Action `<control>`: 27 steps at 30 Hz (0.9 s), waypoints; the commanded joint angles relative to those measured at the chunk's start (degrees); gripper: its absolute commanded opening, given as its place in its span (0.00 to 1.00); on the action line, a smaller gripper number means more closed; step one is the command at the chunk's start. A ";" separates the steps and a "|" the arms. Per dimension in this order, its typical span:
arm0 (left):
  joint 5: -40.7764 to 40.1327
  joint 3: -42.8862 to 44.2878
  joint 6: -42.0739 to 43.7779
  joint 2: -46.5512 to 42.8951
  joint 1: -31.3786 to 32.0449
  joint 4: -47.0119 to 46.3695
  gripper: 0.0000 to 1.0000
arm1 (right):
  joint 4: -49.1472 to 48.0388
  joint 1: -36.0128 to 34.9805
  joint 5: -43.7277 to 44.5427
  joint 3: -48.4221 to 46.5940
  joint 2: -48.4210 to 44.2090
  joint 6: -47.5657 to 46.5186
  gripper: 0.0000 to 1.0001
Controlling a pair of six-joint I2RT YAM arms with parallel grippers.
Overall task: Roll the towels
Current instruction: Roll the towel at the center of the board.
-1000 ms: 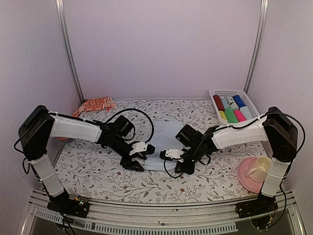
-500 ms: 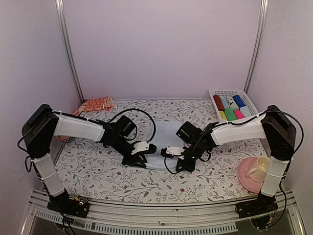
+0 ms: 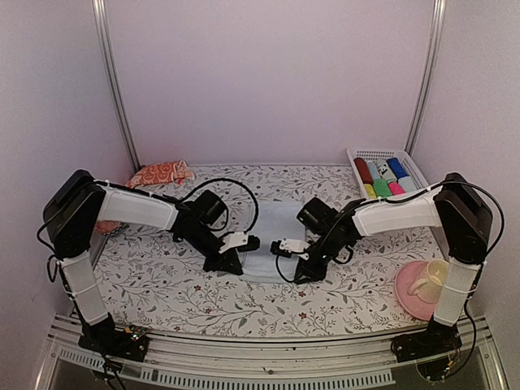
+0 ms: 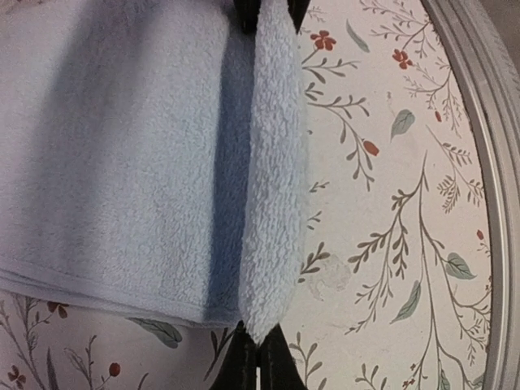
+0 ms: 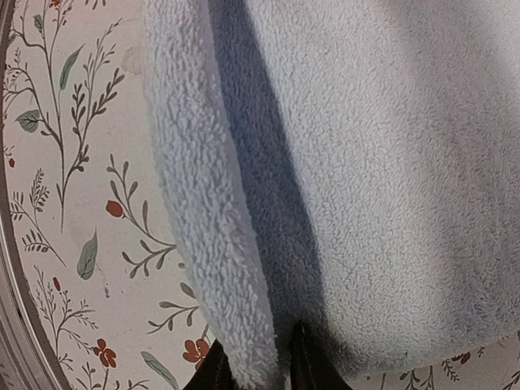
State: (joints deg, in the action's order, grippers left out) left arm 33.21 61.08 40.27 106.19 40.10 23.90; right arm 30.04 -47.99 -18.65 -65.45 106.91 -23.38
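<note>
The left gripper point(image 3: 231, 258), gaping a second ago, now pinches tight on the near edge of the light blue towel point(image 3: 268, 231). The right gripper point(image 3: 294, 262) has crept a little farther up the table point(image 3: 162, 284), away from me.

Can't tell if the right hand point(image 5: 257, 361) actually grips the blue towel point(image 5: 374, 162), its fingers are mostly cropped off.
</note>
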 commanded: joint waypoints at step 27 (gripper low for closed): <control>-2.72 4.25 -6.52 4.26 -2.91 -0.78 0.00 | 0.42 5.70 -0.60 -6.26 3.68 4.67 0.04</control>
State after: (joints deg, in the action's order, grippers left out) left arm 32.62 63.83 35.27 108.62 38.20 23.59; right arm 30.24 -43.31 -21.02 -68.97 108.53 -19.97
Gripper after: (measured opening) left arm 0.012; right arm 0.043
